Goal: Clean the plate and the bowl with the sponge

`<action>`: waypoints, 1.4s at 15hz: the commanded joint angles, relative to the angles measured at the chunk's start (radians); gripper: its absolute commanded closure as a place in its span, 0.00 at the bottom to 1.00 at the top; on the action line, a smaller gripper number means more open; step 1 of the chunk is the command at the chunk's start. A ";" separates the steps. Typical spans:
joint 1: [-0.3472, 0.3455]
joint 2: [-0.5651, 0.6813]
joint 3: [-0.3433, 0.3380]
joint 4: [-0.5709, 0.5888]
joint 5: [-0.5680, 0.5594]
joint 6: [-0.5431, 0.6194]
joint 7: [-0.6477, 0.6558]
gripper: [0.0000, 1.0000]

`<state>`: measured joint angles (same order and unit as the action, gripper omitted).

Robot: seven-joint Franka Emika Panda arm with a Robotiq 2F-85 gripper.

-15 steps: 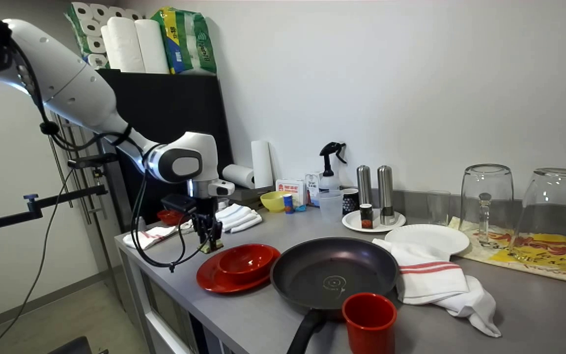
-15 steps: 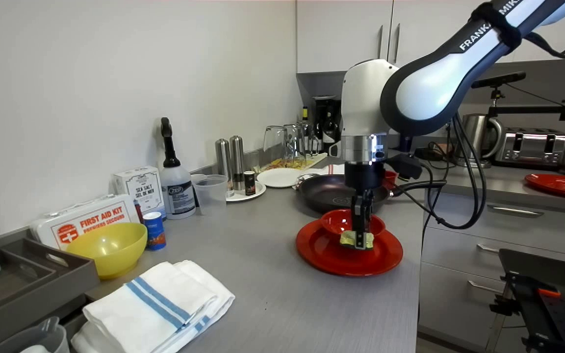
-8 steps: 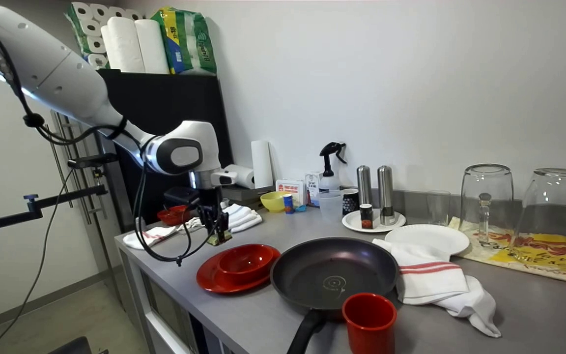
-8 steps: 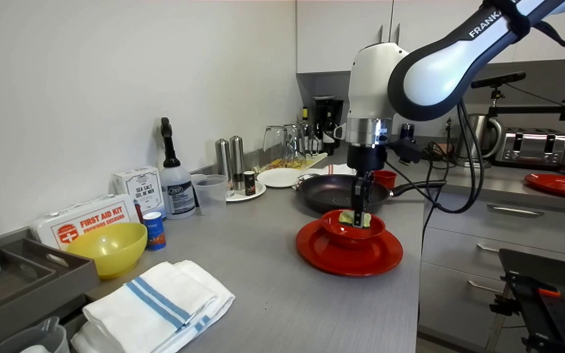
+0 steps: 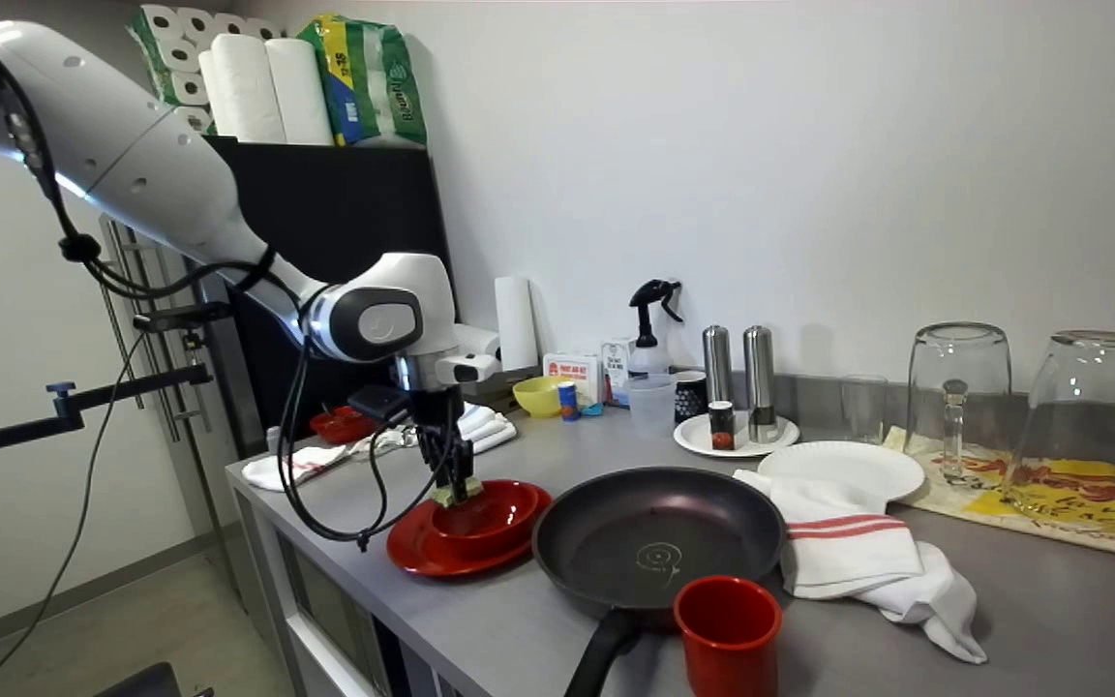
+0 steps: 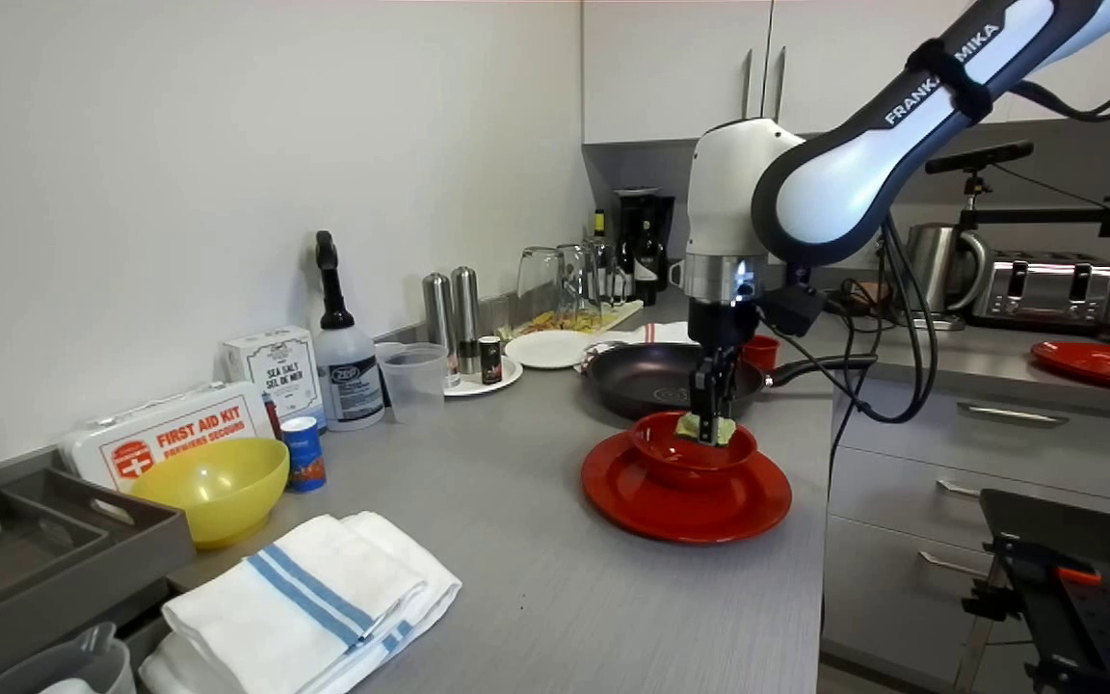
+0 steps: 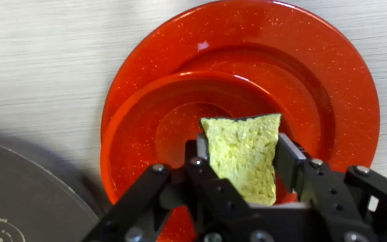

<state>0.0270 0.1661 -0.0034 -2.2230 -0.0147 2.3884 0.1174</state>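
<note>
The pincer [image 7: 244,148], closed on the sponge [image 7: 242,161], holds it over the red bowl [image 7: 176,131] on the red plate [image 7: 348,87].

Bowl [image 7: 176,124] on plate [image 7: 351,101], pan [image 5: 659,537] alongside

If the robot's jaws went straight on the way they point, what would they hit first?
Likely the red bowl, perhaps its inner side: the jaws point down over it, and the sponge clamped between them would arrive first. I can't tell whether sponge and bowl already touch.
</note>
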 commanded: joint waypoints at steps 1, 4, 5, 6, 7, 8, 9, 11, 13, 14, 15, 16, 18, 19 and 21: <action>0.001 0.060 -0.008 0.029 -0.010 -0.003 0.049 0.75; 0.004 0.100 -0.012 0.047 -0.012 -0.018 0.061 0.75; 0.005 0.111 -0.012 0.053 -0.009 -0.019 0.063 0.75; 0.005 0.123 -0.013 0.058 -0.006 -0.012 0.067 0.75; 0.004 0.133 -0.012 0.064 0.000 -0.007 0.068 0.75; 0.002 0.142 -0.009 0.069 0.012 -0.001 0.064 0.75; 0.001 0.152 -0.007 0.074 0.020 0.004 0.060 0.75; -0.003 0.171 -0.002 0.084 0.043 0.015 0.050 0.75; -0.006 0.190 0.003 0.090 0.066 0.057 0.044 0.75; -0.005 0.198 0.004 0.089 0.072 0.097 0.046 0.75; -0.004 0.205 0.005 0.090 0.080 0.126 0.046 0.75; -0.002 0.211 0.006 0.089 0.084 0.160 0.048 0.75; 0.004 0.219 0.004 0.087 0.081 0.215 0.052 0.75; 0.006 0.222 0.004 0.087 0.080 0.238 0.054 0.75; 0.009 0.226 0.005 0.085 0.080 0.281 0.055 0.75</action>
<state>0.0278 0.3704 -0.0016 -2.1501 0.0500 2.6092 0.1630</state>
